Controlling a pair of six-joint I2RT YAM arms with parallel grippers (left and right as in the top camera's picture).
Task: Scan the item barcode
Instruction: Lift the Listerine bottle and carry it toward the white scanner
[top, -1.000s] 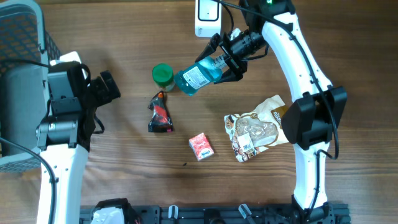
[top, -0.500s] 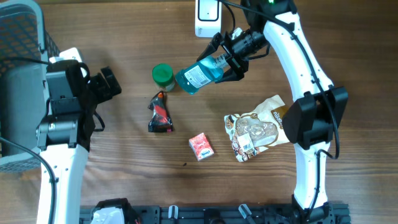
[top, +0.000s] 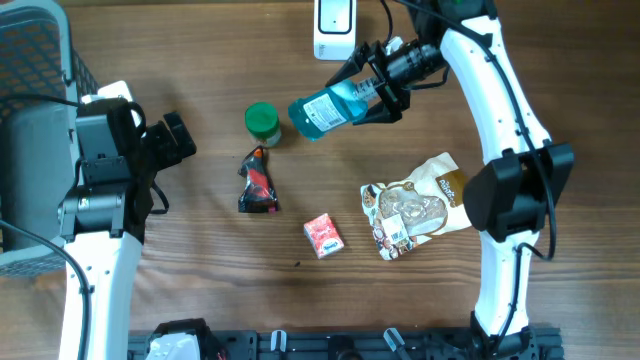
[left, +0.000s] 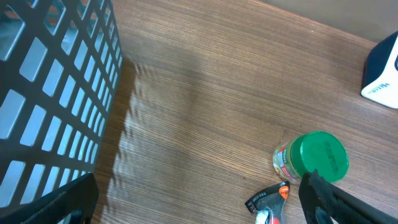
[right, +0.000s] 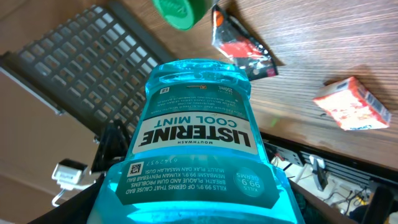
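Now the right pincer (top: 385, 82) is clamped on the blue mouthwash bottle (top: 323, 110) at its neck end. The bottle is held off the table, its body jutting out ahead of the fingers, near the white scanner (top: 333, 25). The step in hand looks like presenting the barcode. Next, I judge, the label must be turned towards the scanner. The left pincer (top: 176, 138) hangs wide open and empty, well apart.

The Listerine Cool Mint bottle (right: 193, 155) fills the centre, its label upside down. A green lid (right: 179, 12) is at 12 o'clock, a red box (right: 351, 104) at 3 o'clock.
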